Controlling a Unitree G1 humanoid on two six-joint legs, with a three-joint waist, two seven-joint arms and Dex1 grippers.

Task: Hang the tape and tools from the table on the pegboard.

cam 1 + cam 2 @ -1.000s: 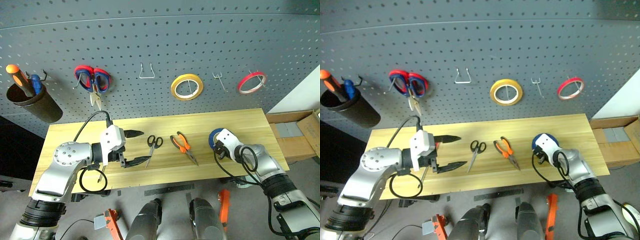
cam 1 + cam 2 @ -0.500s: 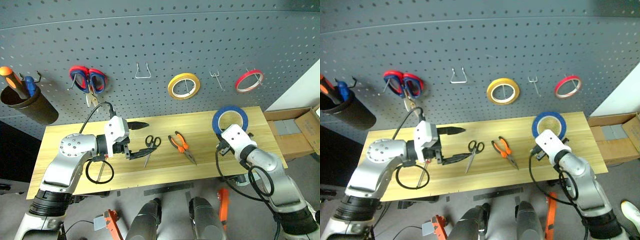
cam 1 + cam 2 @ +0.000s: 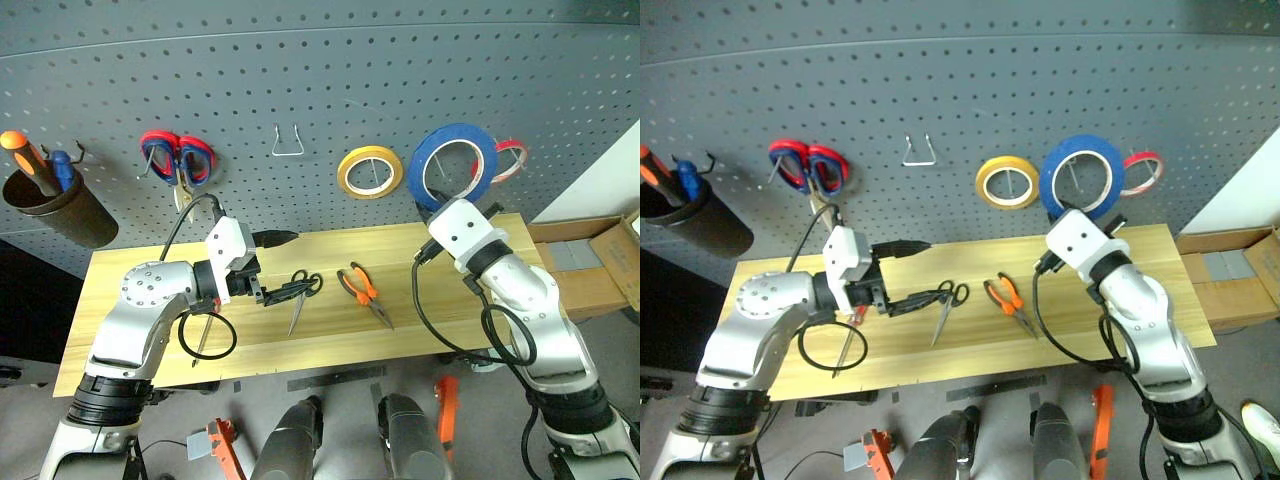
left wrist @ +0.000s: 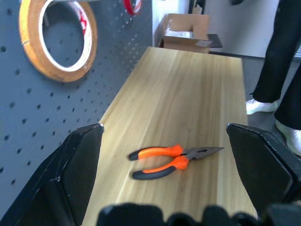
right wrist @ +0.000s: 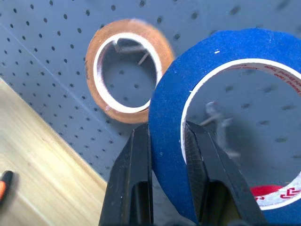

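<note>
Blue tape [image 5: 164, 141] pinched in right claw [image 5: 167, 141]

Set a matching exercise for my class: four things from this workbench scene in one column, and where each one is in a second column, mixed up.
Things
1. blue tape
2. yellow tape
3. pliers
4. red-and-blue scissors

Places
A. lying on the table
B. hanging at the left of the pegboard
C. gripped in the right pincer
D. hanging on the pegboard between an empty wire hook and the blue tape

Pairs: 1-C, 2-D, 3-A, 4-B
</note>
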